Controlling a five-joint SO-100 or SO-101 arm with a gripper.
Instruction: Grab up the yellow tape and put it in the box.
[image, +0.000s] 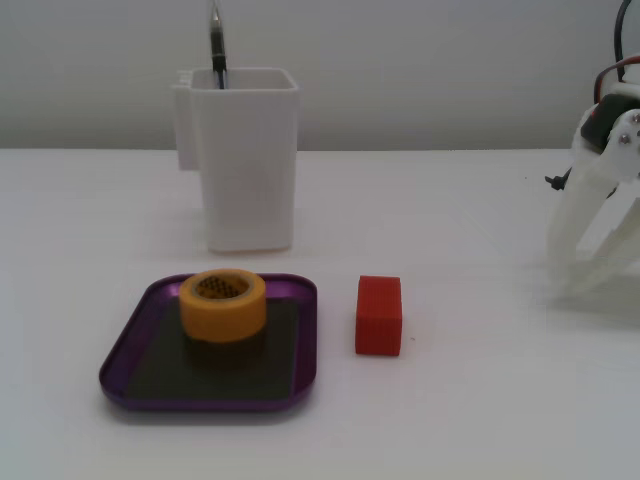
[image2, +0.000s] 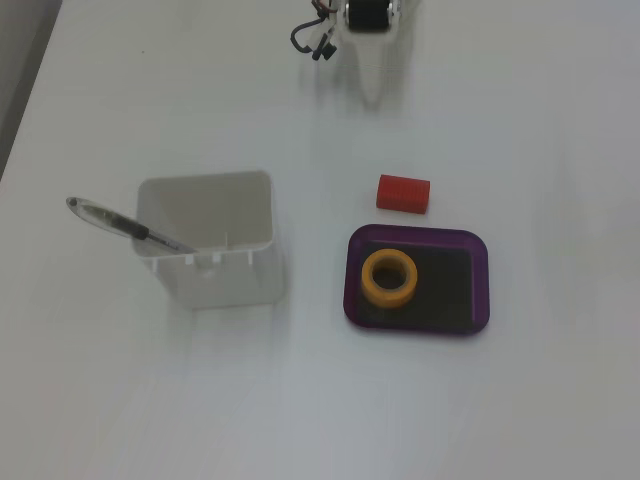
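Note:
The yellow tape (image: 223, 304) lies flat inside the box (image: 125, 355), a purple tray, on its dark bottom toward the middle of the back edge in a fixed view. In the top-down fixed view the tape (image2: 389, 277) sits in the left half of the box (image2: 480, 290). My gripper (image: 568, 285) is far off at the right edge of the table, pointing down, its white fingers meeting at the tips and holding nothing. In the top-down fixed view it (image2: 372, 95) is at the top, well away from the box.
A red block (image: 379, 315) stands just right of the box; it also shows in the top-down fixed view (image2: 403, 193). A tall white container (image: 243, 160) with a pen (image2: 125, 226) in it stands behind the box.

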